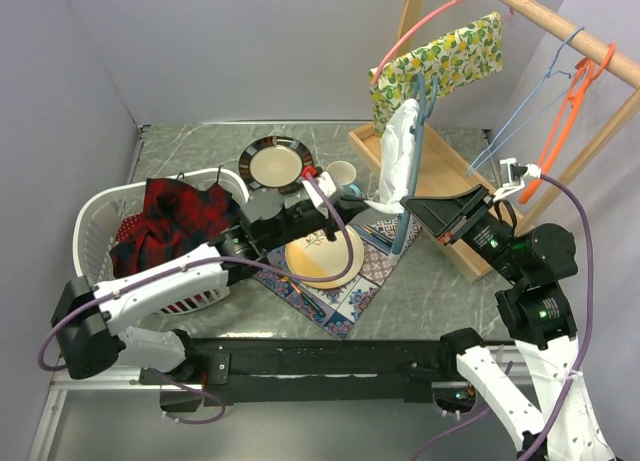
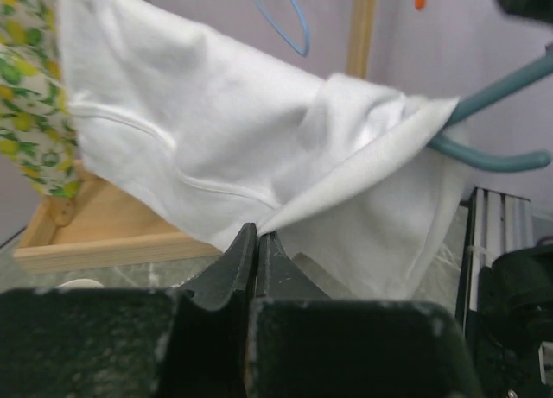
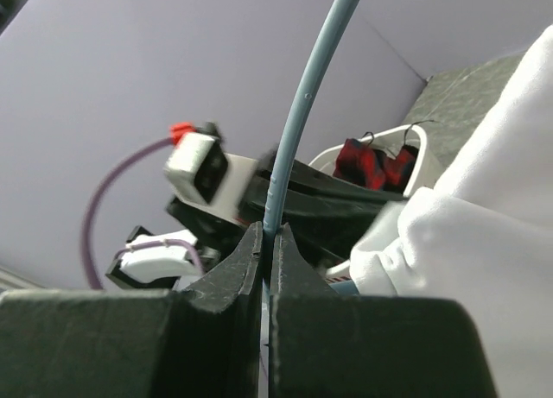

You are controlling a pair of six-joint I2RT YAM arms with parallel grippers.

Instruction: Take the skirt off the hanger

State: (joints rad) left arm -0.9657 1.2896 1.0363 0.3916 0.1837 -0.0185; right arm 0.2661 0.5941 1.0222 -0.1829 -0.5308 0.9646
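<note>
Task early, nothing off yet. Skirt (image 2: 242, 139), white, hung draped over the teal hanger (image 3: 302, 104), bunched toward one end of it, cloth spreading up and away just ahead of the left gripper (image 2: 256, 243). Left gripper's fingers were pressed together right at the skirt's lower hem, tips meeting where a fold came down to them; looked like a pinch on that edge, though how much cloth sat between the tips could not be told. Right gripper (image 3: 266, 238) was clamped on the hanger's wire, which ran up out of its fingertips and curved overhead, the skirt bulging just to the right of them. Hanger was off the wooden rail (image 1: 560, 21), held high over the table in the top view, skirt hanging between the two grippers. Done so far, by my read: hanger steadied, hem caught. Left to do: draw the cloth down and off the hanger arm while the right side holds firm, then free it fully. No part of the skirt was clear of the hanger.
</note>
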